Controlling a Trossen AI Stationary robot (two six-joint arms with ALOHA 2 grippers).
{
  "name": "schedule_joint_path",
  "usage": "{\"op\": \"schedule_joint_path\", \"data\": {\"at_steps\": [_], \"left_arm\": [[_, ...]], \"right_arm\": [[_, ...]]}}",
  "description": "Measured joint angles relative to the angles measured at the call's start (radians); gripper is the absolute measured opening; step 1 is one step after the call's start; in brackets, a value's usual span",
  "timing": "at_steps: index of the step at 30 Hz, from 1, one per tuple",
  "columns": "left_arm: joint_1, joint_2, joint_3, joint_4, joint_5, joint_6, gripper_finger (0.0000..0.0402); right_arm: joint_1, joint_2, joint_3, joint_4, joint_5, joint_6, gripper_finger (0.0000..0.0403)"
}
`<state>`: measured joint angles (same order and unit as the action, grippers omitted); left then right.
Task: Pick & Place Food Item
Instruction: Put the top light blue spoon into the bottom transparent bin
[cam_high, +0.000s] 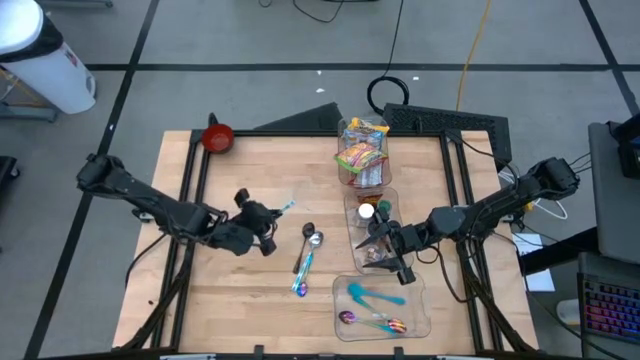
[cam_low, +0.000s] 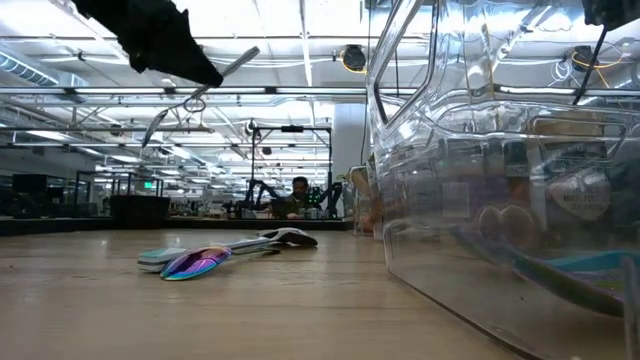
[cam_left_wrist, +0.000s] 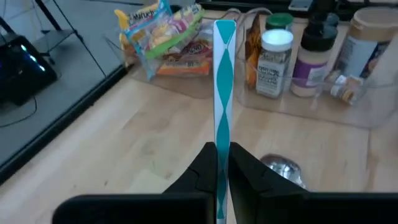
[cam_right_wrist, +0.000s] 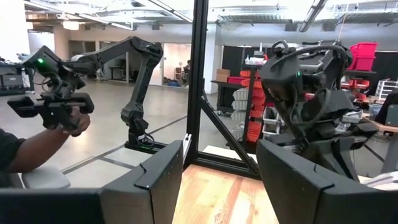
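My left gripper (cam_high: 268, 220) hovers over the table's left-middle, shut on a utensil with a teal-and-white striped handle (cam_left_wrist: 222, 81). In the low view the left gripper (cam_low: 185, 62) shows above the table. My right gripper (cam_high: 380, 238) is open and empty above the clear bin of bottles and jars (cam_high: 368, 212). Its fingers (cam_right_wrist: 158, 180) point level toward the table's left. Bright snack packs (cam_high: 360, 150) lie in a clear bin at the far middle and also show in the left wrist view (cam_left_wrist: 165, 34). My left gripper pinches the striped handle (cam_left_wrist: 222, 148) between its two fingers. The fingers cross the handle, which sticks out forward past the fingertips toward the bins. The utensil is lifted clear of the table. Its other end hangs down past the fingers.
Three spoons (cam_high: 305, 260) lie on the wood between the arms and show in the low view (cam_low: 215, 255). A clear bin of coloured utensils (cam_high: 380, 305) stands at the near right. A red bowl (cam_high: 217, 138) sits at the far left corner. A person's hand (cam_right_wrist: 68, 121) shows beyond the table.
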<state>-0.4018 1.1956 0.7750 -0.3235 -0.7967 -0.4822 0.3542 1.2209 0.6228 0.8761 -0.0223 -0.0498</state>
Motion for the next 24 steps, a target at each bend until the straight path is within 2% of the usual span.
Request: {"op": "schedule_joint_path", "data": {"at_steps": [3, 8, 11, 18, 24], "left_arm": [[0.010, 0.001, -0.053, 0.084, 0.048, 0.034, 0.0016], [0.029, 0.001, -0.163, 0.435, 0.308, 0.270, 0.0015], [0.056, -0.017, -0.215, 0.571, 0.426, 0.357, 0.0015], [0.100, -0.184, -0.393, 0.809, 0.542, 0.405, 0.0015], [0.100, -0.314, -0.610, 1.133, 0.669, 0.421, 0.0015]], "right_arm": [[0.000, 0.000, 0.000, -0.006, 0.000, 0.000, 0.0196], [-0.002, 0.000, 0.000, -0.006, 0.000, 0.000, 0.0196], [-0.002, 0.000, 0.000, -0.006, 0.000, 0.000, 0.0196], [-0.002, 0.000, 0.000, -0.021, 0.000, 0.000, 0.0196], [-0.012, 0.000, 0.001, -0.022, 0.003, -0.016, 0.0196]]}}
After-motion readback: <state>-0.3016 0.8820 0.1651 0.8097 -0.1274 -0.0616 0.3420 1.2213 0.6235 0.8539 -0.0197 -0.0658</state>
